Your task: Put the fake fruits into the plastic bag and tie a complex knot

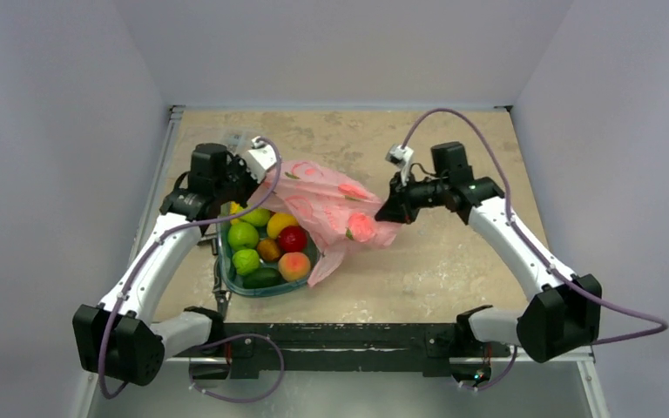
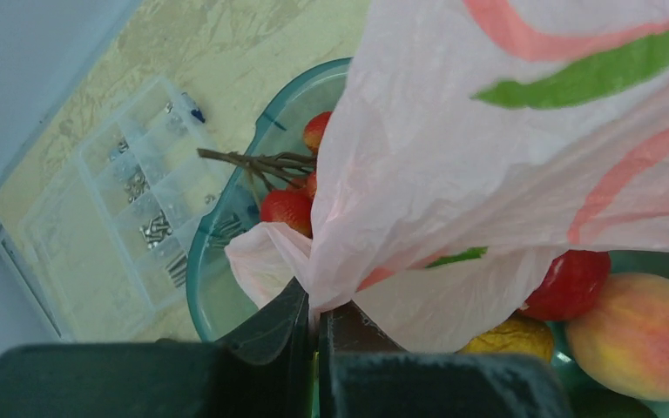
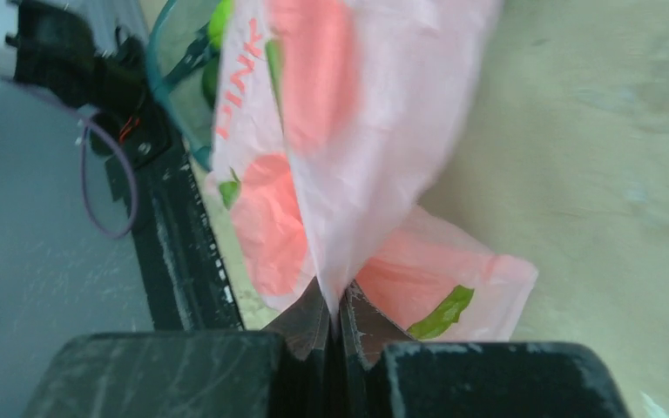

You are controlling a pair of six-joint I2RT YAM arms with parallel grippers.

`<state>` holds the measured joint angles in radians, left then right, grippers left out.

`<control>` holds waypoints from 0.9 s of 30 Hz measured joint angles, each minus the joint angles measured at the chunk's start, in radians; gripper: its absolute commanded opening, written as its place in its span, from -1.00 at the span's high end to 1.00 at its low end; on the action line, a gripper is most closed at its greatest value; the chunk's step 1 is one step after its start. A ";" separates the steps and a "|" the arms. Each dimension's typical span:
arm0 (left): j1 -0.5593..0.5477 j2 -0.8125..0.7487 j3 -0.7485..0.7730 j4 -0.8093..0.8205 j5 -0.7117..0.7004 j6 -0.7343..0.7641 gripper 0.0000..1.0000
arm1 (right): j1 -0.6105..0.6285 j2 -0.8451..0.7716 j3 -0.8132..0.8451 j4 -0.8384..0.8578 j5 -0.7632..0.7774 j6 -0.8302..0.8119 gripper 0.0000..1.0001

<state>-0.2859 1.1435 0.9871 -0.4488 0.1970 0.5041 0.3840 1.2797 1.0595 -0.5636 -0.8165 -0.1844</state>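
The pink plastic bag (image 1: 331, 209) hangs stretched between my two grippers above the table. My left gripper (image 1: 251, 178) is shut on the bag's left edge (image 2: 331, 261), right over the teal tub (image 1: 266, 287). My right gripper (image 1: 389, 212) is shut on the bag's right edge (image 3: 348, 252). Several fake fruits (image 1: 266, 248) lie in the tub: green, yellow, red, orange and peach ones. In the left wrist view a red fruit (image 2: 571, 283) and a peach (image 2: 645, 335) show under the bag. No knot shows.
A clear compartment box of screws (image 2: 131, 205) lies behind the tub (image 2: 226, 226) near the table's left edge. Bare tan tabletop (image 1: 435, 270) lies under the right arm. The black base rail (image 1: 340, 335) runs along the near edge.
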 measured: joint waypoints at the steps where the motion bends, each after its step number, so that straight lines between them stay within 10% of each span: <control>1: 0.045 0.003 0.005 -0.003 0.035 0.007 1.00 | -0.042 -0.002 0.010 -0.020 -0.012 -0.011 1.00; 6: 0.175 0.138 0.194 -0.055 0.251 0.006 1.00 | -0.225 -0.053 0.063 -0.115 -0.098 -0.068 1.00; 8: 0.167 0.210 0.288 -0.037 0.318 -0.028 0.70 | -0.229 -0.100 0.065 -0.121 -0.128 -0.038 1.00; 9: 0.154 0.243 0.333 -0.024 0.329 -0.052 0.32 | -0.229 -0.125 0.064 -0.111 -0.142 -0.004 1.00; 10: 0.136 0.278 0.380 -0.014 0.334 -0.074 -0.50 | -0.229 -0.143 0.064 -0.096 -0.151 0.029 1.00; 12: 0.083 0.359 0.492 0.000 0.343 -0.124 -0.99 | -0.229 -0.177 0.059 -0.037 -0.171 0.132 1.00; 17: 0.002 0.436 0.599 0.084 0.340 -0.261 -1.00 | -0.231 -0.233 -0.001 0.151 -0.150 0.428 1.00; 23: 0.007 0.052 0.191 0.347 0.272 -0.262 -1.00 | -0.241 -0.298 -0.068 0.335 -0.043 0.719 1.00; 27: -0.177 -0.108 0.132 0.418 0.261 -0.183 -1.00 | -0.241 -0.297 -0.069 0.416 0.039 0.842 1.00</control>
<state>-0.4625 1.0355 1.1191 -0.0307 0.4576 0.3206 0.1425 0.9829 0.9905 -0.1478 -0.7780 0.6575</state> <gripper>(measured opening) 0.998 0.003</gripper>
